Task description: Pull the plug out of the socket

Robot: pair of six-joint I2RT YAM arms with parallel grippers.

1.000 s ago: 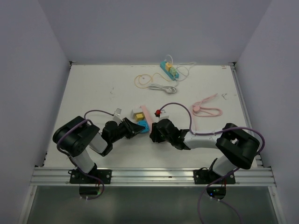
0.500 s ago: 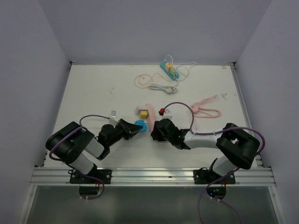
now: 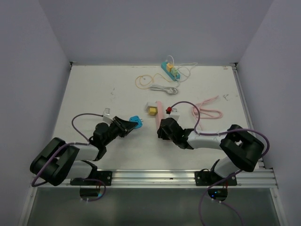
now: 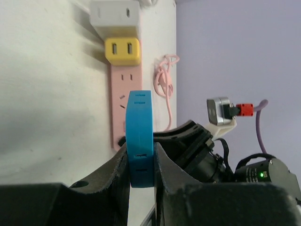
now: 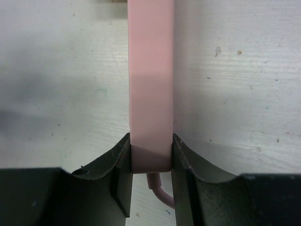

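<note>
White table (image 3: 94, 94), pale walls. My left claw (image 4: 141, 157) is clamped tight on the blue plug (image 4: 140, 132), held up near mid-table and clear of the pink strip (image 5: 150, 70). My right claw (image 5: 150, 153) pinches the strip's cable end. I judge the pull done; next, set the plug down. Only the left wrist view shows the bare socket holes; only the right wrist view shows my grip on the strip.

A teal power strip (image 3: 170, 70) lies at the far edge of the white table (image 3: 94, 94) with small plugs in it. A white cable (image 3: 162, 88) coils just before it, beside a thin yellow loop (image 3: 141, 81). Mid-table sit two adapters, a yellow one (image 4: 122, 51) against a white one (image 4: 115, 18).
</note>
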